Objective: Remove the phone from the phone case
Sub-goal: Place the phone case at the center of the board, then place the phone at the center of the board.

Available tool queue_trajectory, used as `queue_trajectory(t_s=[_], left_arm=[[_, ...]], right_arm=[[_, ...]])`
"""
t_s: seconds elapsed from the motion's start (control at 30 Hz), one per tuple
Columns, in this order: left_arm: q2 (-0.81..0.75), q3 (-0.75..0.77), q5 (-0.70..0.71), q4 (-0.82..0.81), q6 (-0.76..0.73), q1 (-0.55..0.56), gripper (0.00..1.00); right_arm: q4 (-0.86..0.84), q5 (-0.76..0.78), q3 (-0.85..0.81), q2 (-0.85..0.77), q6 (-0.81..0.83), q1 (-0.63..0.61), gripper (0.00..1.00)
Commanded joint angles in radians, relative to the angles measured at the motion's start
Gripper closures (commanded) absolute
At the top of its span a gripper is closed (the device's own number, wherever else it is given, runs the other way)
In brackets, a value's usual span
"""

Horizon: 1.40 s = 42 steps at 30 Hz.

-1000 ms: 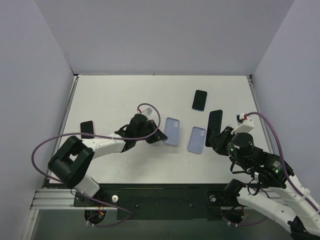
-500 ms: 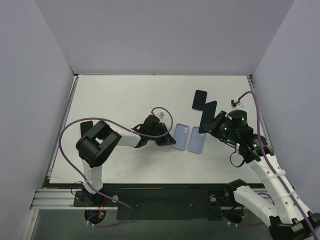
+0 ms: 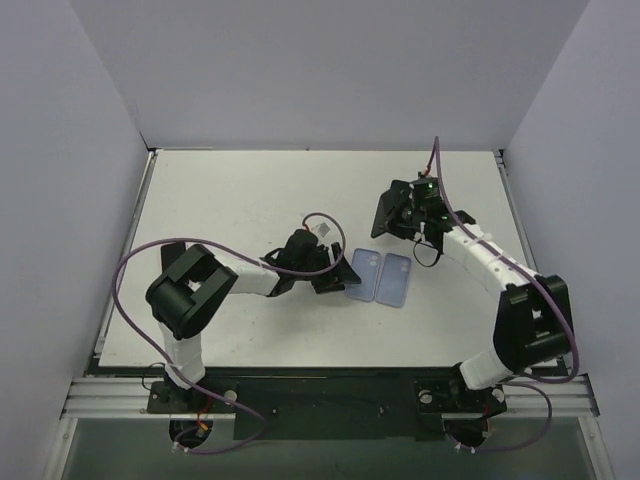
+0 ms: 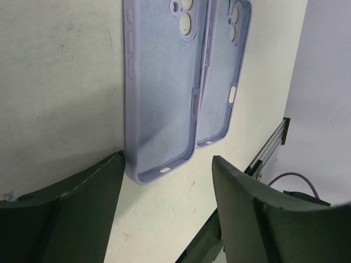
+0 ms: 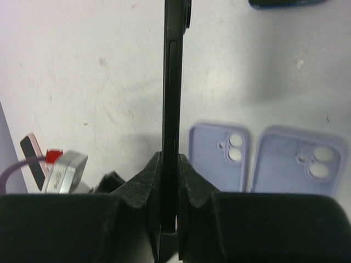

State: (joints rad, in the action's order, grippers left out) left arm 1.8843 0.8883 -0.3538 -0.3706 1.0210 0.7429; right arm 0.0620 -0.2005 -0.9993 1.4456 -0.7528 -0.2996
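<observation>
Black phone [image 5: 171,82] stands edgewise, pinched in the right hand [image 5: 170,167]; left hand [image 4: 167,175] spread, perhaps touching lilac case [image 4: 162,93].

No legible text or labels.

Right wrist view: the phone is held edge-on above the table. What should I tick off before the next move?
1. Phone clamped in the right gripper: ok.
2. Phone free of any case: ok.
3. Both lavender cases empty, flat on the table: ok.
4. Left gripper open, holding nothing: ok.
5. Room between the held phone and the second phone beyond it: cannot tell.
</observation>
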Motion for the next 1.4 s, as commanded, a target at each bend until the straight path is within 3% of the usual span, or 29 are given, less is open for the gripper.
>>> queue_trajectory(t_s=[0.0,0.2,0.33,0.5,0.67,0.9,1.17,1.37], left_arm=[[-0.079,-0.023,-0.005,0.062,-0.018,-0.017,0.23],[-0.306,-0.1,0.055,0.243,-0.103,-0.075,0.22],[-0.568,-0.16,0.078,0.448,-0.18,-0.147,0.21],[-0.888,-0.147,0.067,0.775,-0.289,-0.27,0.2],[-1.102,-0.158,0.07,0.944,-0.315,-0.37,0.2],[-1.2,-0.112,0.199,1.047,-0.326,-0.419,0.2],[-1.22,-0.042,0.213,1.067,-0.323,-0.436,0.2],[-1.17,0.006,0.184,1.061,-0.309,-0.47,0.14]], right_arm=[[-0.198,0.003,-0.165,0.143,0.0,0.014,1.0],[-0.278,-0.05,-0.359,0.439,-0.075,0.036,1.0],[-0.333,-0.103,-0.435,0.586,-0.132,0.059,1.0],[-0.352,-0.122,-0.449,0.647,-0.148,0.091,1.0],[-0.285,-0.181,-0.476,0.691,-0.114,0.123,0.99],[-0.177,-0.246,-0.583,0.759,-0.048,0.145,0.89],[-0.14,-0.303,-0.645,0.826,-0.043,0.145,0.89],[-0.107,-0.22,-0.611,0.788,-0.026,0.146,0.76]])
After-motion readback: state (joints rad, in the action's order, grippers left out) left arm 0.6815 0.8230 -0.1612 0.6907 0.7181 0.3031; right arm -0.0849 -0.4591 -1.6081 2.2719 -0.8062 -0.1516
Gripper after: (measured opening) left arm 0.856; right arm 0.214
